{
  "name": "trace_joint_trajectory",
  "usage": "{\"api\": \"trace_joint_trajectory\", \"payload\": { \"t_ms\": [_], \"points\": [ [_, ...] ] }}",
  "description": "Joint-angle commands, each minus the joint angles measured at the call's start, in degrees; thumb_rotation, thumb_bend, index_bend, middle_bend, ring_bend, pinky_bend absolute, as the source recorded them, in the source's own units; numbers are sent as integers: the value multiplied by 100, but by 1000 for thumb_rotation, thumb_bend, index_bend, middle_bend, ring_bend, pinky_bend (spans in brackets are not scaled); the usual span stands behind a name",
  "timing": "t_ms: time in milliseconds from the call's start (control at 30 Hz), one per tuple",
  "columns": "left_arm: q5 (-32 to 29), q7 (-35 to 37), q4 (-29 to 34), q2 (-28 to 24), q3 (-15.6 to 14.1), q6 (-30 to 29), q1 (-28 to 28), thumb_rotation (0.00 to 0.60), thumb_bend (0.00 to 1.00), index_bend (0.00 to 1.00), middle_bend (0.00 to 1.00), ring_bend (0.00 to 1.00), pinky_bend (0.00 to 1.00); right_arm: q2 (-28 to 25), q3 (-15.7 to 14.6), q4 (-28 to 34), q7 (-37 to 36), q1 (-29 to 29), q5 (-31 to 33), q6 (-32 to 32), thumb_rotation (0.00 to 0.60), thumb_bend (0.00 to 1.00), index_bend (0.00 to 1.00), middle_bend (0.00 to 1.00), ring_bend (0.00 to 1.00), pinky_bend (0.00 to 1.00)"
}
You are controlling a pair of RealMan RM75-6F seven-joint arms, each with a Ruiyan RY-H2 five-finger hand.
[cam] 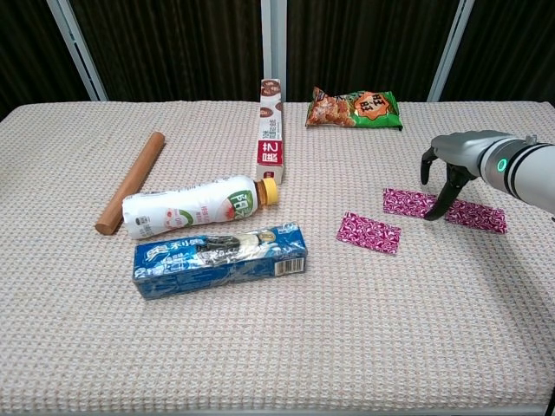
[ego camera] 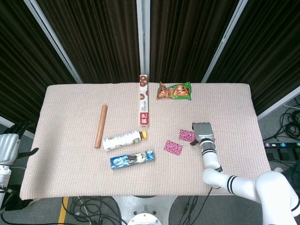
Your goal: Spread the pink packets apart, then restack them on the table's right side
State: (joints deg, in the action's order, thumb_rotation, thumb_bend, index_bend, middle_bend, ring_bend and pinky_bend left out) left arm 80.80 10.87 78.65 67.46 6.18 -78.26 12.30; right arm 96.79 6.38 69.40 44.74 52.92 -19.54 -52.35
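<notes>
Three pink packets lie flat and apart on the table's right half: a left one, a middle one and a right one. My right hand hovers over the gap between the middle and right packets. Its fingers are spread and point down, and one tip touches the middle packet's right end. It holds nothing. In the head view this hand hides most of the right packet. My left hand hangs off the table's left edge, fingers apart and empty.
A wooden rod, a white bottle and a blue biscuit box lie on the left half. A long red-and-white box and a green snack bag sit at the back. The woven mat covers the table.
</notes>
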Motion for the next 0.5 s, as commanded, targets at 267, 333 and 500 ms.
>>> {"api": "trace_joint_trajectory", "payload": {
  "t_ms": [267, 333, 500],
  "points": [
    [-33, 35, -45, 2, 15, 33, 5, 600, 0, 293, 307, 253, 327, 188, 59, -195, 27, -70, -65, 81, 480, 0, 320, 1000, 1000, 1000],
    [-35, 43, -59, 7, 13, 40, 4, 600, 0, 293, 308, 253, 327, 223, 72, -235, 30, -84, -91, 81, 483, 0, 321, 1000, 1000, 1000],
    [44, 176, -102, -4, 21, -45, -7, 600, 0, 293, 308, 253, 326, 282, 133, -322, 66, -88, -101, 113, 480, 0, 324, 1000, 1000, 1000]
  ]
}}
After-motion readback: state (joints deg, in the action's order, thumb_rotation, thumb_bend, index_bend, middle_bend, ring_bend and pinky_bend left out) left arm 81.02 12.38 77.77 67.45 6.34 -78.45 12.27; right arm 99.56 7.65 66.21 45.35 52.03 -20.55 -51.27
